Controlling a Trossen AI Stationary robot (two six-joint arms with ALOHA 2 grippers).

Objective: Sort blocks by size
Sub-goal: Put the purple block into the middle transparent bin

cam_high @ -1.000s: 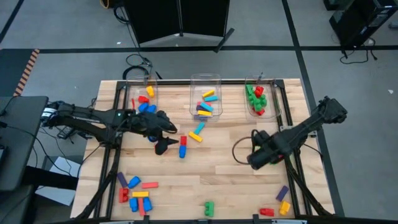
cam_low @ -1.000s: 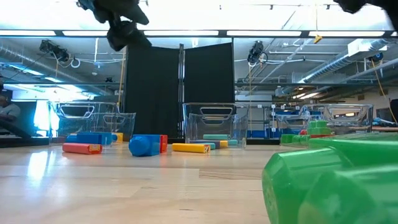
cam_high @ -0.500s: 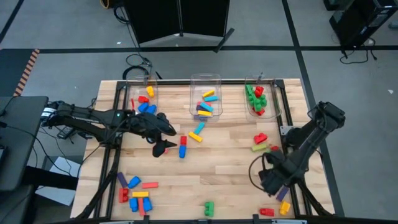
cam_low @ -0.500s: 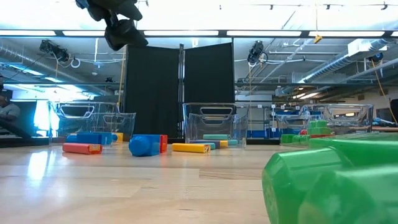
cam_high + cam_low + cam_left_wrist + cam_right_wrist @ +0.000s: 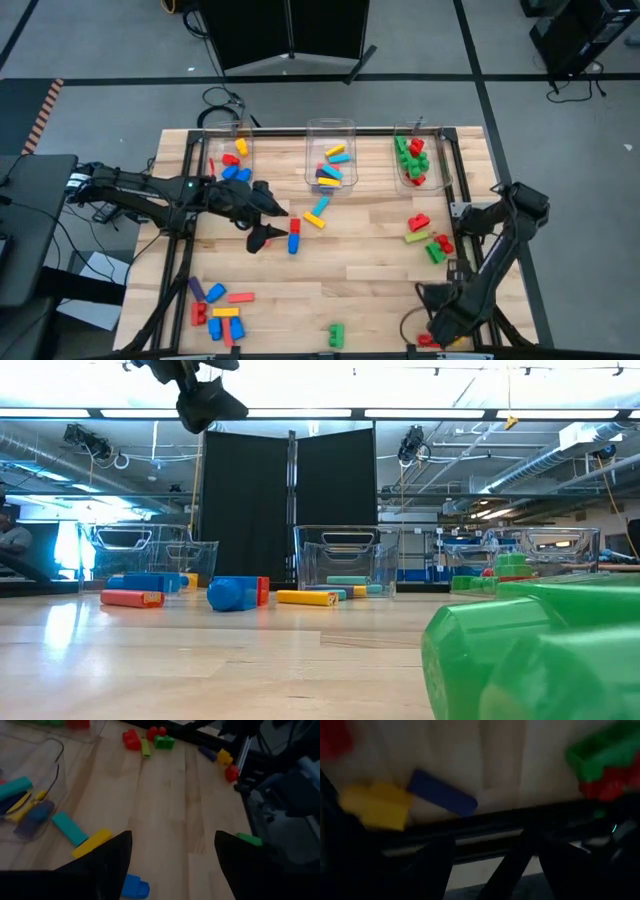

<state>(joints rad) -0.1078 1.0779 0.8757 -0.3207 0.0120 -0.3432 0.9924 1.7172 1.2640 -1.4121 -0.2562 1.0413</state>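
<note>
Three clear bins (image 5: 331, 150), two arms (image 5: 150, 195), many scattered blocks (image 5: 294, 237).

Grey floor (image 5: 100, 60) around the wooden table (image 5: 360, 270), crossed by dark tape lines. Black folding screen (image 5: 290, 500) stands behind the table, its base visible from above. Black cables (image 5: 215, 100) lie on the floor near the table's far edge. Long ceiling strip lights (image 5: 400, 413), exposed pipes and ducts overhead. Dark equipment (image 5: 570, 35) in the far right corner.
</note>
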